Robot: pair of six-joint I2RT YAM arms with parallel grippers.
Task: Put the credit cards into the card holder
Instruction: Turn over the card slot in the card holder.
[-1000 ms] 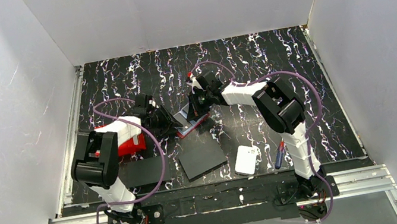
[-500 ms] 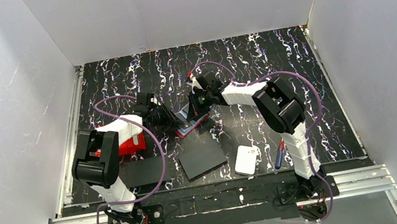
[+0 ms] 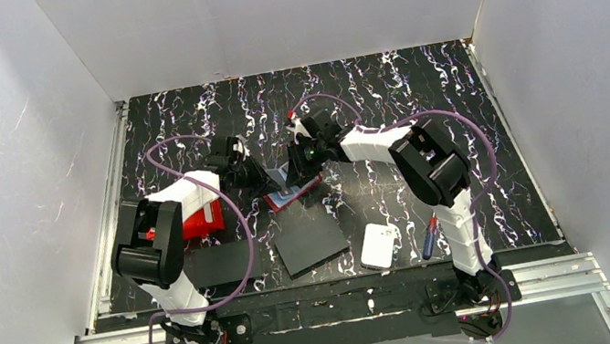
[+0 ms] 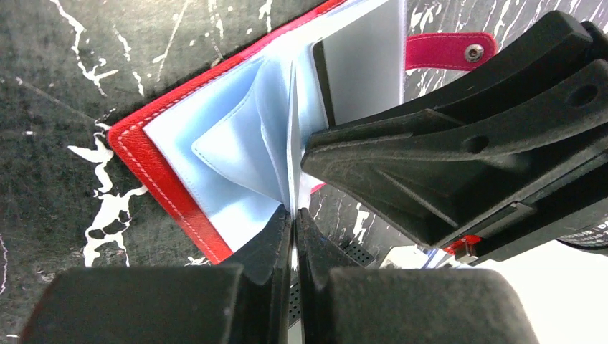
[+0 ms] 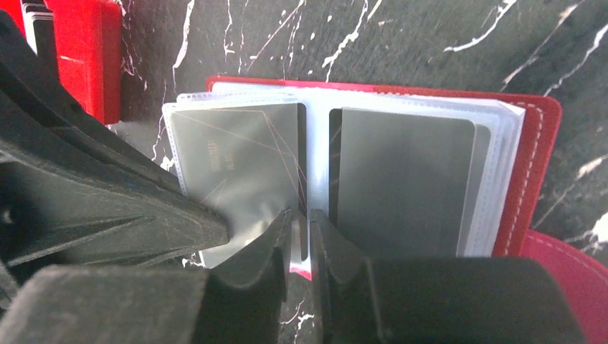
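Observation:
The card holder (image 3: pixel 290 191) lies open on the mat between both grippers, red cover down, clear sleeves fanned up. In the right wrist view a grey credit card (image 5: pixel 405 179) sits in the right sleeve and another (image 5: pixel 236 154) in the left sleeve. My right gripper (image 5: pixel 301 215) is shut on the sleeve edge at the holder's spine (image 5: pixel 315 158). My left gripper (image 4: pixel 294 215) is shut on the edge of a pale blue sleeve (image 4: pixel 244 143), beside the right gripper's fingers (image 4: pixel 459 143). The strap with its stud (image 4: pixel 448 51) sticks out past the holder.
A bright red bin (image 3: pixel 198 218) stands under the left arm. Two black flat sheets (image 3: pixel 311 243) (image 3: pixel 219 264) lie near the front. A white rounded pad (image 3: pixel 379 245) and a blue pen (image 3: pixel 429 237) lie at the front right.
My left gripper has moved up and right, closer to the right gripper. The card holder has shifted slightly left and its sleeves stand more upright.

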